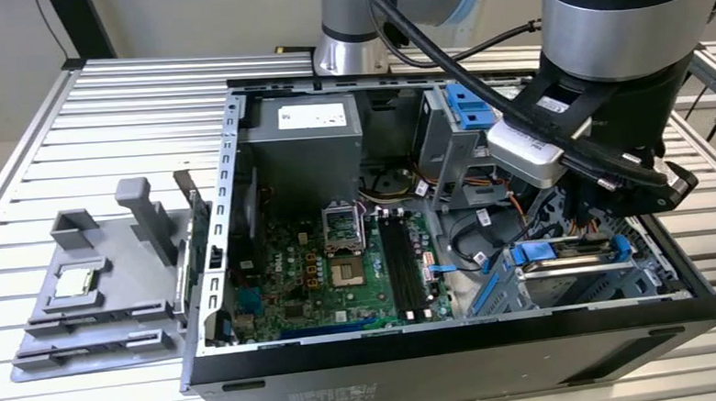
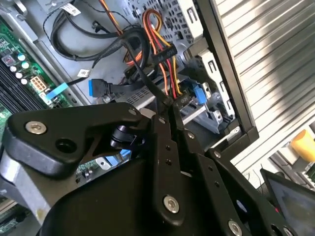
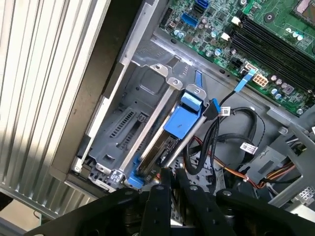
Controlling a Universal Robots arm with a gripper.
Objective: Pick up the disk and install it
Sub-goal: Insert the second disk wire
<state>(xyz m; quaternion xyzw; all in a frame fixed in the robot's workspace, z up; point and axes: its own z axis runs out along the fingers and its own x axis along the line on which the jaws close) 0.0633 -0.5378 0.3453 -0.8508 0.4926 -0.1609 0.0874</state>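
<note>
Gripper (image 3: 170, 179): you've got the black fingers pressed together, tips meeting w/ no gap in both wrist views (image 2: 165, 110). Nothing clamped between them as far as you can see.
Gripper position: inside the open PC case (image 1: 464, 342), at the drive-cage corner near the case's front edge, exterior view's right. Tips sit just above the end of the disk.
Disk (image 3: 162, 147): seated in the metal drive cage (image 3: 123, 128), lying in its slot w/ the blue carrier tab (image 3: 183, 115) on top. In the exterior view you see it (image 1: 563, 252) as a blue-framed slab in the cage, in front of the gripper.
Arm (image 1: 619, 21): comes down over the case's right side in the exterior view, hiding part of the case.
Cables: black SATA lead (image 3: 211, 142) & red/yellow/orange power wires (image 2: 160, 49) loop right next to the fingers.
Motherboard (image 1: 325, 276): green, flat on the case floor, CPU socket (image 1: 338, 224) open.
Parts tray (image 1: 106, 296): grey, on the slatted table (image 1: 108, 112) beside the case's left wall, holding a small square chip (image 1: 75, 281).
</note>
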